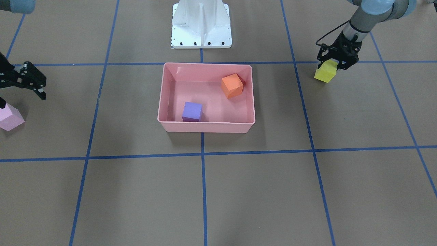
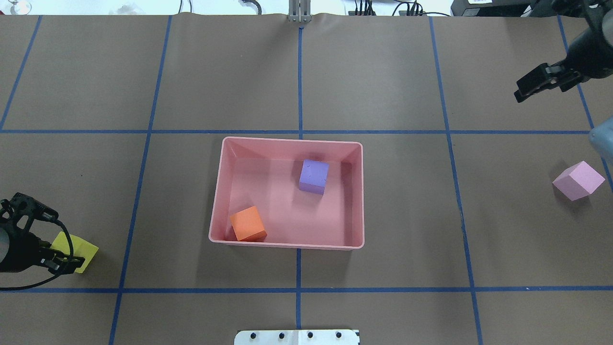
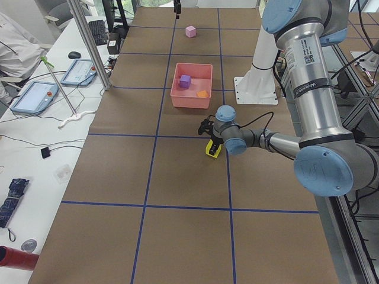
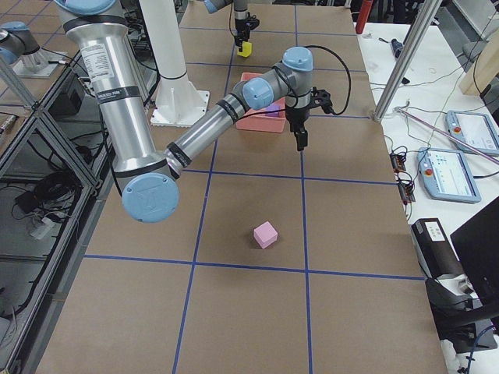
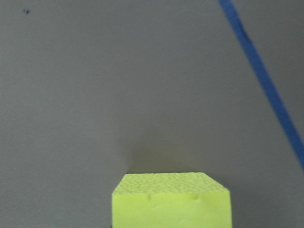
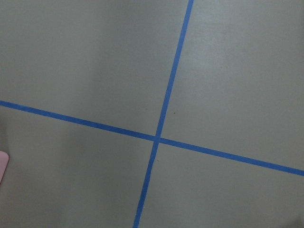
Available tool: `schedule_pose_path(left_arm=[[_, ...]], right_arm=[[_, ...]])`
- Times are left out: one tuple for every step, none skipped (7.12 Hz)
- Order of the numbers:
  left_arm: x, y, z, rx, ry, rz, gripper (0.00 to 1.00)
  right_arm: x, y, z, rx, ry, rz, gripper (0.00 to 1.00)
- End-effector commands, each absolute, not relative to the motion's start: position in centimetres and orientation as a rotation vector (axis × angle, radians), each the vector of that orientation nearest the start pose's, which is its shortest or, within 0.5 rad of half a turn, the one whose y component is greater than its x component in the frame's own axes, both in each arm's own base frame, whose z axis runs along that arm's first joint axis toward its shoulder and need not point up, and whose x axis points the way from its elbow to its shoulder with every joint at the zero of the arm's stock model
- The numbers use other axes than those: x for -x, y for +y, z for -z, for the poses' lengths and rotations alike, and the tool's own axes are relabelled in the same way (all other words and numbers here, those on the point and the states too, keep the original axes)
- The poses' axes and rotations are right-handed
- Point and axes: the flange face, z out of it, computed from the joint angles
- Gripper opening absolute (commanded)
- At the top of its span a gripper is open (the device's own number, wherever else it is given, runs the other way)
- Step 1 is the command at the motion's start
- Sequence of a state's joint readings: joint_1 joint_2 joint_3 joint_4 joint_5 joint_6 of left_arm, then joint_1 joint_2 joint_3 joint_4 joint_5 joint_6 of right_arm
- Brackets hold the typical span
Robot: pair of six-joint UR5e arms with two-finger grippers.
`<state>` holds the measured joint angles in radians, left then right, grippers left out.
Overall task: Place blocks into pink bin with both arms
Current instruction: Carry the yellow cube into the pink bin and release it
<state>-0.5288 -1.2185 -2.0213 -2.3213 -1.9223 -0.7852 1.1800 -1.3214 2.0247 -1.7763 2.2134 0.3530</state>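
The pink bin sits at mid-table with the orange block and the purple block inside it. My left gripper is shut on the yellow block, near the table's left side; the block fills the bottom of the left wrist view. Over on the far right, the light pink block rests on the table. My right gripper hangs open and empty, beyond that block and apart from it. In the right wrist view only a pink sliver at the left edge shows.
Blue tape lines divide the brown table into squares. The white base pedestal stands behind the bin on the robot's side. An operator desk with tablets runs along the table's long side opposite the arms in the side views.
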Motion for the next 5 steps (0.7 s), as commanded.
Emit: schedule_pose_path(left_arm=[[-27.9,-30.5,-42.2,-0.235,0.878,-0.341,0.33],[-30.3,-33.4,-35.0,-0.249,0.881,-0.317,0.33],[-32.9,-35.4,-28.4,-0.225,0.874,-0.278,0.33],[-35.0,-37.0,-22.2,-0.204,0.873,-0.237,0.33],[-37.2,-38.6,-18.3,-0.19,0.872,-0.211,0.33]], right_arm=[[7.2,-52.7,-40.4,-0.214,-0.742,0.269,1.0],[4.9,-52.9,-43.7,-0.202,-0.743,0.306,1.0],[3.5,-52.3,-46.0,-0.19,-0.734,0.328,1.0],[2.6,-51.3,-47.8,-0.177,-0.729,0.34,1.0],[2.0,-50.5,-49.1,-0.173,-0.726,0.346,1.0]])
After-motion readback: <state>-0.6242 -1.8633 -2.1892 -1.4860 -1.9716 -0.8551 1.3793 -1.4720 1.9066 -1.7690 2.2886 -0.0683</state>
